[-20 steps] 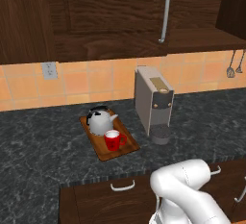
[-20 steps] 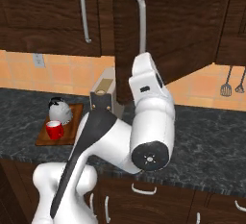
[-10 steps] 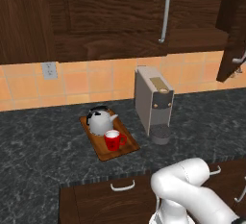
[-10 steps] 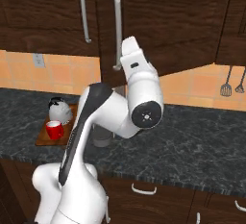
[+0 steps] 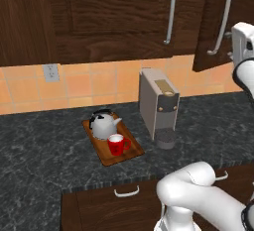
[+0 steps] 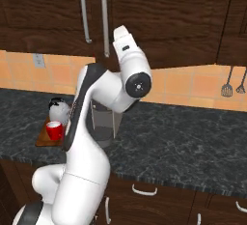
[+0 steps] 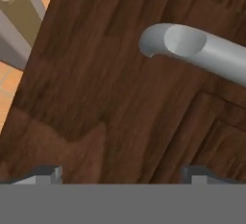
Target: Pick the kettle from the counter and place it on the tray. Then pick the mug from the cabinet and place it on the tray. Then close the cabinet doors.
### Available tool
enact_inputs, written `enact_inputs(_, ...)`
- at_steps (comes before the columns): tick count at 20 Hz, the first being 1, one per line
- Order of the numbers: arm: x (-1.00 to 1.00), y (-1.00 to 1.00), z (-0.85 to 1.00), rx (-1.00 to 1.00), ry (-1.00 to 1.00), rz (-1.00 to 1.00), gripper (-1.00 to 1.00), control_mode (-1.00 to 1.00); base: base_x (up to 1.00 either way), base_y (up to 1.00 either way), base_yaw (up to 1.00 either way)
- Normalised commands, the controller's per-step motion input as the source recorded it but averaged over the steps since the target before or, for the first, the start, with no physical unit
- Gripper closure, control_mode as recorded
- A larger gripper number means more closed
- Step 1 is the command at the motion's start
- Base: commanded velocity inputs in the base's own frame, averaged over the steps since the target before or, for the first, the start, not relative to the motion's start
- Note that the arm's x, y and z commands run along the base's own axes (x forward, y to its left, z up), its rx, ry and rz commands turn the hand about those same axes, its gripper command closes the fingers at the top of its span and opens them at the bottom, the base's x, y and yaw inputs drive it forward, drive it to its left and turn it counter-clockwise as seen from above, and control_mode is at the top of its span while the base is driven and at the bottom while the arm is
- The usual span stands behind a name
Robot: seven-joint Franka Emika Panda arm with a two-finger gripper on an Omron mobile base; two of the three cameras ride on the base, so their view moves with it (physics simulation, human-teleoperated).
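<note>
The silver kettle [image 5: 102, 124] and the red mug [image 5: 116, 144] both stand on the wooden tray [image 5: 105, 156] on the dark counter [image 5: 44, 150], left of the coffee machine. They also appear at the left of the right base view: kettle [image 6: 58, 107], mug [image 6: 54, 130]. The left cabinet door [image 5: 109, 12] lies flush. The right cabinet door [image 5: 213, 31] stands a little ajar. My white hand [image 5: 243, 41] is pressed against its face beside the bar handle [image 7: 197, 50]. My gripper [image 7: 122, 174] is open with nothing held, the wood panel right before it.
A boxy grey coffee machine [image 5: 158, 106] stands on the counter right of the tray. Kitchen utensils [image 6: 231, 84] hang on the tiled wall at the right. Drawers with small handles [image 5: 126, 193] run under the counter. My own arm [image 6: 96, 103] hides part of the machine.
The right cabinet door has swung from wide open to almost closed, with my hand moving along against it. Kettle, mug and tray have not moved.
</note>
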Motion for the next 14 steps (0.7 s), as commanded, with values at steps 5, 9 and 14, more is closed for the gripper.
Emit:
enact_inputs(5,0.99,0.42,-0.15,0.0,0.23,0.0,-1.0,-1.0,0.0,0.0,0.0)
enact_inputs(9,0.75,0.22,-0.1,-0.11,0.21,-0.16,-1.0,-1.0,0.0,0.0,0.0)
enact_inputs(14,0.37,0.07,0.0,-0.05,0.18,-0.25,-1.0,-1.0,0.0,0.0,0.0)
